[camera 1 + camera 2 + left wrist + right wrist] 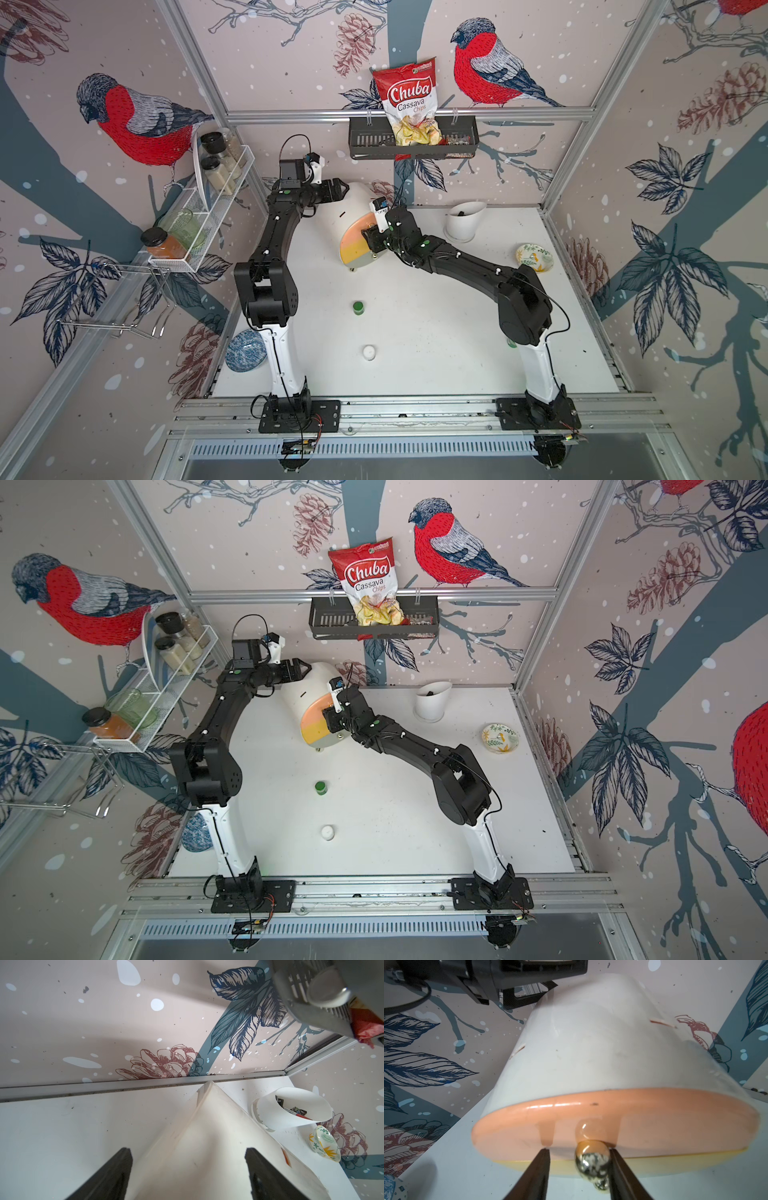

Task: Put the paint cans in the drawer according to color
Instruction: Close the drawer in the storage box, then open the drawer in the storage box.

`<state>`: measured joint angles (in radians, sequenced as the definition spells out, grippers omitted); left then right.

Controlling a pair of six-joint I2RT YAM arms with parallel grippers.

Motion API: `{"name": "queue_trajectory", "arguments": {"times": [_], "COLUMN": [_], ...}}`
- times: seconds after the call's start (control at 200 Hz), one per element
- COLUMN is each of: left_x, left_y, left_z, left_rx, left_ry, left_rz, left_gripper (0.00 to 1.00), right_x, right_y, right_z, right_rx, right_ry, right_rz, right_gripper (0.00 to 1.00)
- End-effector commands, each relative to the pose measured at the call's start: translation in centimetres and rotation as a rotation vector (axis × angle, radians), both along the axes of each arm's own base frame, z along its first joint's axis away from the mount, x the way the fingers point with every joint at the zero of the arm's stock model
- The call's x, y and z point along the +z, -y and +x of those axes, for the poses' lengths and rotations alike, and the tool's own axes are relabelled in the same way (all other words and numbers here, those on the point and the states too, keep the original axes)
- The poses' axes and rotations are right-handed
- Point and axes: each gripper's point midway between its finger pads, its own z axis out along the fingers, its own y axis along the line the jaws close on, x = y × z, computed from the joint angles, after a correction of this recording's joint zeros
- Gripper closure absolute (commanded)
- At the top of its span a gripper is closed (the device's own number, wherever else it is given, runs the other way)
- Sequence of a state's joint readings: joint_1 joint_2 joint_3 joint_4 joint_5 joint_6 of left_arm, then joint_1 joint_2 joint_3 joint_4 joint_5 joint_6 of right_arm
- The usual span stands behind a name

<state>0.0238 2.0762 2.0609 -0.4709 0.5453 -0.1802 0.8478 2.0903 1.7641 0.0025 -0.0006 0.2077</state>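
though top views hide it, right pincer (579, 1150) straddles knob (592, 1160), parted (left pincer (187, 1150) gapes).

bright even light, glare on the blurred brass knob (592, 1160).

Green paint can (358, 308) and white paint can (369, 352) stand upright, apart from the drawer (353, 249).

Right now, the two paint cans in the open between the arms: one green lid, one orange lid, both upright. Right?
The lid isn't orange. Both top views show that the second one is a white-lidded can. The green-lidded can is as stated, and both stand upright.
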Motion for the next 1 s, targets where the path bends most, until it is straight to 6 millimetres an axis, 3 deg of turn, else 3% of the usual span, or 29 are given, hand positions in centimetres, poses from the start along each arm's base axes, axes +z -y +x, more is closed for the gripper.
{"name": "queue_trajectory", "arguments": {"times": [0.0, 0.115, 0.29, 0.43, 0.58, 0.73, 0.995], "left_x": [1.5, 3.2, 4.4, 6.0, 6.9, 7.0, 6.9], "left_y": [-0.1, -1.4, -2.0, -1.8, -1.6, -2.1, -1.4], "left_z": [-0.6, -1.5, -4.8, -7.7, -9.7, -9.1, -5.4], "left_rx": [0.01, 0.059, 0.117, 0.128, 0.121, 0.135, 0.024], "left_ry": [-0.009, -0.004, 0.024, 0.088, 0.139, 0.156, 0.202], "left_rz": [0.012, 0.019, -0.011, -0.043, -0.037, 0.006, -0.045], "left_gripper": [0.08, 0.04, 0.04, 0.04, 0.04, 0.04, 0.04], "right_x": [2.1, 3.6, 4.4, 3.4, 2.1, 0.6, -2.2], "right_y": [0.6, 1.9, 4.2, 5.9, 6.3, 5.5, 4.6], "right_z": [-0.9, -2.0, -4.0, -5.2, -5.5, -4.9, -3.2], "right_rx": [0.023, 0.017, 0.009, -0.009, -0.013, -0.015, -0.055], "right_ry": [0.019, 0.028, 0.027, 0.028, 0.028, 0.028, 0.05], "right_rz": [0.021, 0.029, 0.048, 0.065, 0.068, 0.074, 0.03], "right_gripper": [0.45, 0.4, 0.38, 0.38, 0.38, 0.4, 0.36]}}
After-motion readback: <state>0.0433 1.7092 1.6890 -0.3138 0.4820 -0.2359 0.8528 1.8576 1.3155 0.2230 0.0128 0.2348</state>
